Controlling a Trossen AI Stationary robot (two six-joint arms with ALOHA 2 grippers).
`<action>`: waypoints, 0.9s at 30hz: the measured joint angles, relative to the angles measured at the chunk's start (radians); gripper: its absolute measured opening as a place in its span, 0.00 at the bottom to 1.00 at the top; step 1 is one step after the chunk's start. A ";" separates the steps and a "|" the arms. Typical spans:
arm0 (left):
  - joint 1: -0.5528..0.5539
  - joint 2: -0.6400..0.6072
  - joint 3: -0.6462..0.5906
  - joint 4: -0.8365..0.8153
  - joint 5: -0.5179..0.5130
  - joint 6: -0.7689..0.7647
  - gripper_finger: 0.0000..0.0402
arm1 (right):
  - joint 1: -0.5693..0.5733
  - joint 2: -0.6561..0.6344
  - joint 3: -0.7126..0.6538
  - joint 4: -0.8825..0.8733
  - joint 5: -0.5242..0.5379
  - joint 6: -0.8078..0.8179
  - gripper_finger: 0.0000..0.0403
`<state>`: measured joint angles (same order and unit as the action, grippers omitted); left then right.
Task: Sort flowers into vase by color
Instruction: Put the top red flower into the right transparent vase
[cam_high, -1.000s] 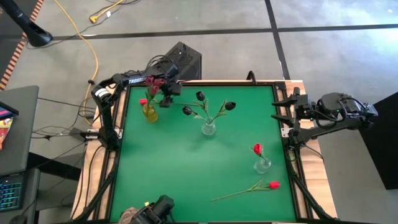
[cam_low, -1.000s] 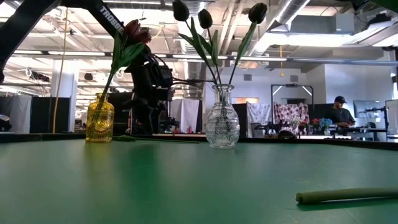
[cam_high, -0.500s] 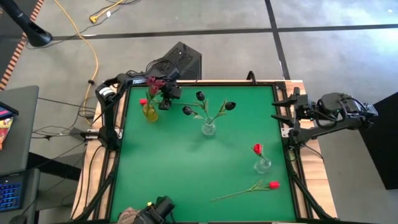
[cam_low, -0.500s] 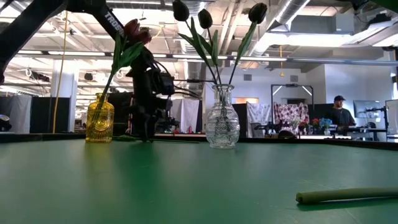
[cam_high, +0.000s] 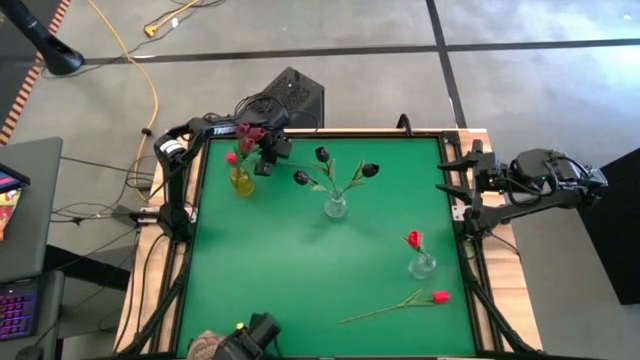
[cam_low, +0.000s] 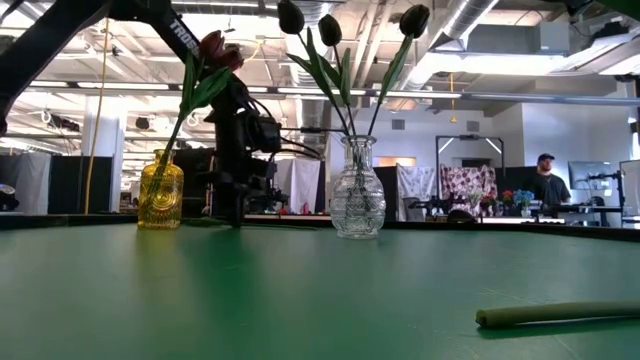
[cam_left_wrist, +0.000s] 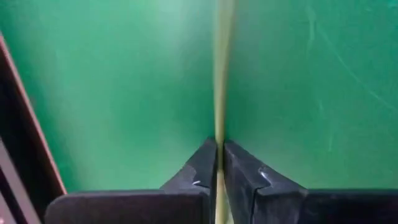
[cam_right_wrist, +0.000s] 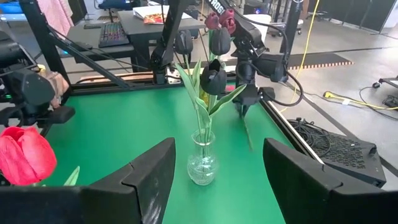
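My left gripper (cam_high: 266, 168) stands at the table's far left, pointing down beside the yellow vase (cam_high: 240, 182), shut on a thin green flower stem (cam_right_wrist: 248, 134) that lies on the green table. Its red head shows by the yellow vase. The yellow vase holds maroon tulips (cam_low: 215, 48). A clear vase (cam_high: 335, 206) in the middle holds three dark tulips. A small clear vase (cam_high: 421, 265) at the right holds one red tulip. Another red tulip (cam_high: 425, 298) lies flat near the front right. My right gripper (cam_right_wrist: 217, 163) waits open at the table's right edge. My left gripper pinches the green stem (cam_left_wrist: 219, 121) between its two fingers, coming from above and pointing down. The fingers lie across the stem, one on each side. The stem rests on the table and runs out past the fingers (cam_left_wrist: 202, 165) on the green surface.
The table's dark frame (cam_left_wrist: 25, 149) runs close beside my left gripper. The yellow vase (cam_low: 160, 190) and the clear vase (cam_low: 357, 190) stand to either side of it. Open green surface lies in the middle and near left of the table.
My left gripper has sunk a little toward the table next to the yellow vase, and its fingers have closed on the stem lying there. The stem stays on the table.
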<state>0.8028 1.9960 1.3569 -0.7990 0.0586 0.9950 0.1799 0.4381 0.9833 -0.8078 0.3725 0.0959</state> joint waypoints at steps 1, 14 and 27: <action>0.000 0.002 0.009 -0.004 -0.004 -0.011 0.02 | 0.000 0.000 0.000 0.000 0.000 0.000 0.67; 0.004 0.002 0.264 -0.208 -0.107 -0.032 0.00 | 0.000 0.000 0.000 0.001 0.000 0.000 0.67; 0.013 0.001 0.614 -0.233 -0.286 -0.100 0.00 | 0.000 0.000 0.000 0.005 0.000 -0.025 0.67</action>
<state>0.8154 1.9972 1.9714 -1.0320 -0.2276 0.8952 0.1799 0.4381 0.9833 -0.8031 0.3722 0.0713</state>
